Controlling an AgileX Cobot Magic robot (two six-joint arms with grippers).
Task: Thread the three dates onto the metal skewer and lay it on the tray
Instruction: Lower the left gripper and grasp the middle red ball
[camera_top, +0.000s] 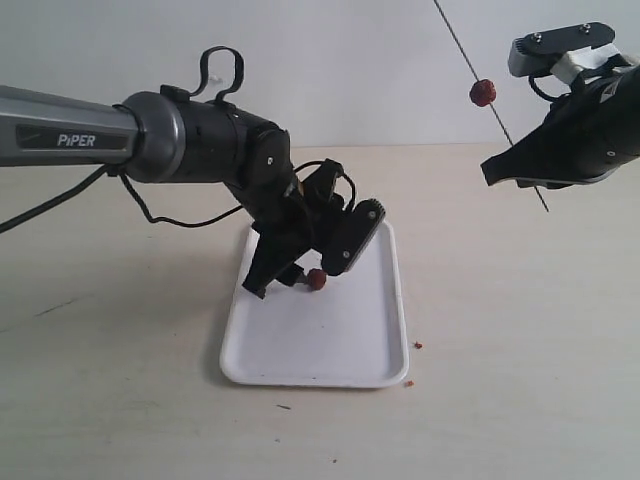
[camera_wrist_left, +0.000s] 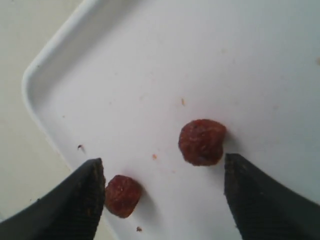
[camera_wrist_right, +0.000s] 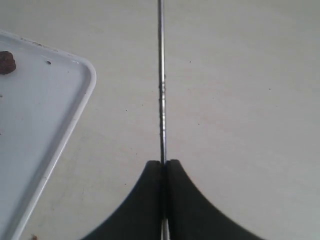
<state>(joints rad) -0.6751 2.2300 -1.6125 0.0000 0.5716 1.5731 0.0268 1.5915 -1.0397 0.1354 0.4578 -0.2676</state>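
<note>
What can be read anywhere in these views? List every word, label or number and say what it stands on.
"PiPER": white lettering on the grey forearm tube of the left arm.
Nothing else: the tray, the metal skewer and the right arm show no readable print or markings in any view.
</note>
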